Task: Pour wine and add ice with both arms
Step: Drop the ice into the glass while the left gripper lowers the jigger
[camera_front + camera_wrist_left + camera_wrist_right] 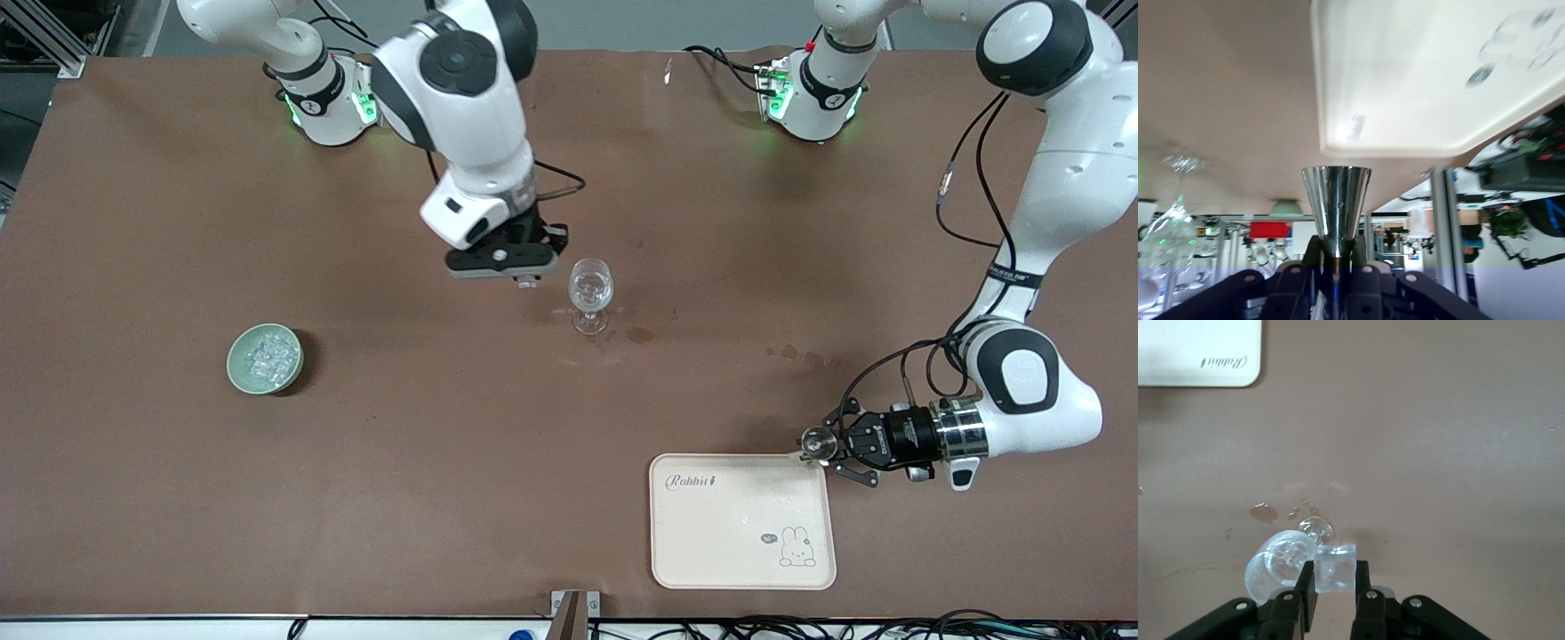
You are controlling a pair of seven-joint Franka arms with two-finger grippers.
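Two arms, one stage. Right gripper [526, 283] pinches one ice cube [1335, 568] betw. its fingertips, hanging just beside and above the wine glass [590, 294] rim, not yet over the bowl of the glass. Cube: light, hard, likely slick; a flat-face pinch suits it, and it may skid if squeezed off-centre. Glass is thin, stemmed, likely tippy. Remaining ice [266, 356] sits heaped in the green bowl [240, 378], toward the right arm's end. Left gripper [825, 447], clamped on the jigger [1337, 208] at its waist, hovers over a corner of the cream tray [743, 569]; jigger rigid, smooth metal.
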